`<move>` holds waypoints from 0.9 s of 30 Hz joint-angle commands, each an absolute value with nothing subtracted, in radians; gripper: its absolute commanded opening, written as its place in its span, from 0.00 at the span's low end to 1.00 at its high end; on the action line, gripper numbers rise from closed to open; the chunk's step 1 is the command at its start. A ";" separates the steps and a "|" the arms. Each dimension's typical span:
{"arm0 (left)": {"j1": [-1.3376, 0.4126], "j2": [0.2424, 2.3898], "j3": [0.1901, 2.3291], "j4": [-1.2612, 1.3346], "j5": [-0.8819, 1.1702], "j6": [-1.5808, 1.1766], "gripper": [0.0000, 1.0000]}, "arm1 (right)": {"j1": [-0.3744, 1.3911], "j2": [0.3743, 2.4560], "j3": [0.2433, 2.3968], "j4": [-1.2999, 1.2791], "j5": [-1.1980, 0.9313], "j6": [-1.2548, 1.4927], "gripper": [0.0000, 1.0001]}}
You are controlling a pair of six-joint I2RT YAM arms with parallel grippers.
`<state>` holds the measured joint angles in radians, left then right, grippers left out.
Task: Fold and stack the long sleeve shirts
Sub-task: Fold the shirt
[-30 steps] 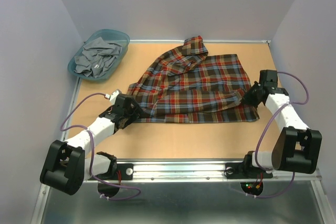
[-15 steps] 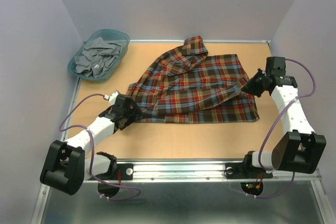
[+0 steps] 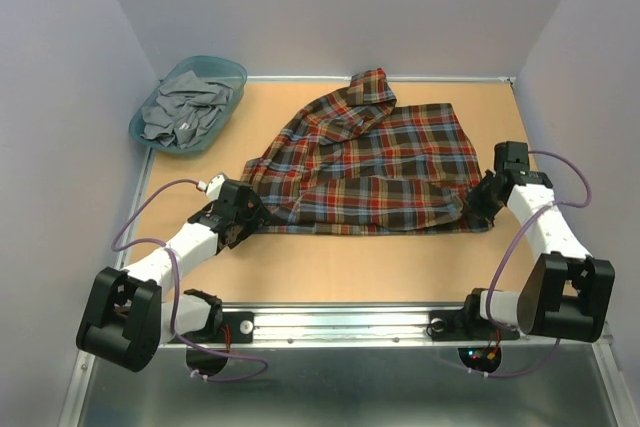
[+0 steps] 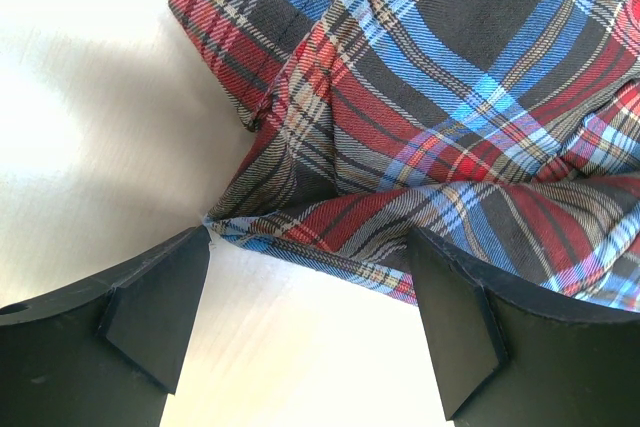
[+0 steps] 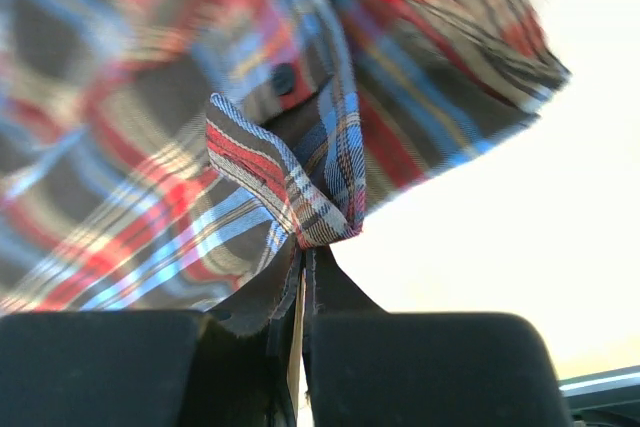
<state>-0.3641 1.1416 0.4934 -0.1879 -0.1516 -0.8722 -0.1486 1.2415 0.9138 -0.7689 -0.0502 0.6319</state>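
A red, brown, navy and yellow plaid long sleeve shirt [image 3: 370, 162] lies spread on the tan table, collar toward the back. My left gripper [image 3: 258, 215] is open at the shirt's near-left corner. In the left wrist view its fingers [image 4: 160, 297] straddle the hem [image 4: 330, 247] without closing on it. My right gripper [image 3: 478, 202] is shut on the shirt's near-right edge. The right wrist view shows a fold of plaid fabric [image 5: 290, 187] pinched between the closed jaws [image 5: 318, 247].
A teal plastic basket [image 3: 236, 74] stands at the back-left corner and holds crumpled grey clothes [image 3: 185, 107]. A metal rail [image 3: 350, 322] runs along the table's near edge between the arm bases.
My right gripper rose toward the back with the shirt's right edge, then came down and forward again, still holding it. The left arm has not moved.
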 commanded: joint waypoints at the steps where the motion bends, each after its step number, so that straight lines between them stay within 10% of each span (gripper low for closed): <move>1: -0.359 1.127 0.515 -0.225 -0.184 -0.876 0.92 | -0.160 1.259 0.827 -0.661 0.123 0.626 0.04; 14: -0.359 1.105 0.695 -0.333 -0.080 -0.752 0.93 | -0.152 1.132 0.880 -0.611 -0.111 0.407 0.58; 27: -0.410 1.207 0.727 -0.258 0.034 -0.680 0.89 | 0.058 1.262 0.989 -0.489 -0.287 0.246 0.59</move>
